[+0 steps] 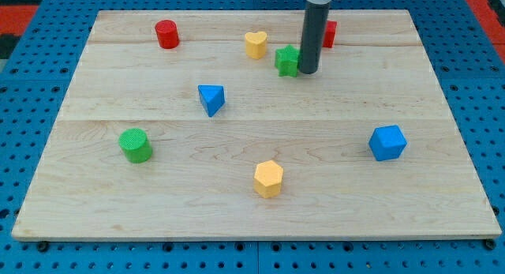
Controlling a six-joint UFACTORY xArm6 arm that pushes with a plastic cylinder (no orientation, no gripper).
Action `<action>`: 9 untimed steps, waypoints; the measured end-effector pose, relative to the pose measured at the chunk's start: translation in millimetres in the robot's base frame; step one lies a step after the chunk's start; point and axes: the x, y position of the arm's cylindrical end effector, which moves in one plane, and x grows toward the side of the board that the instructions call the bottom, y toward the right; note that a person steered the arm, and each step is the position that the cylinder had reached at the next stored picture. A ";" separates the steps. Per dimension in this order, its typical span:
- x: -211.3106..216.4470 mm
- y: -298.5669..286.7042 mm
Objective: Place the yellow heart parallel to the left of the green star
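Near the view's top, a little right of centre, my tip [308, 72] rests on the wooden bench [316, 203], touching or just beside the right edge of the green star [287, 61]. The dark rod rises straight up from there and leaves the view at the top edge. There is no pincer on this arm, so nothing opens or closes; the rod grips nothing.

The yellow heart [256, 44] sits to the view's left of the green star, slightly nearer the top, with a small gap of bare wood between the two. Behind the rod, a red block [329, 33] shows only in part on the rod's right side, so its shape cannot be told.

The red cylinder [166, 34] stands near the top left of the bench, well apart from the heart. The blue triangular block [211, 99] lies left of centre, below the heart. The green cylinder [136, 144] stands toward the lower left. The yellow hexagonal block [268, 178] lies near the bottom, about mid-width. The blue block [387, 142], many-sided, sits at the right, well apart from everything else
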 end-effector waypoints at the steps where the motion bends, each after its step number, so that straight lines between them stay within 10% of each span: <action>1: 2.8 -0.9; 5: -39.7 41.2; 9: -95.1 -43.6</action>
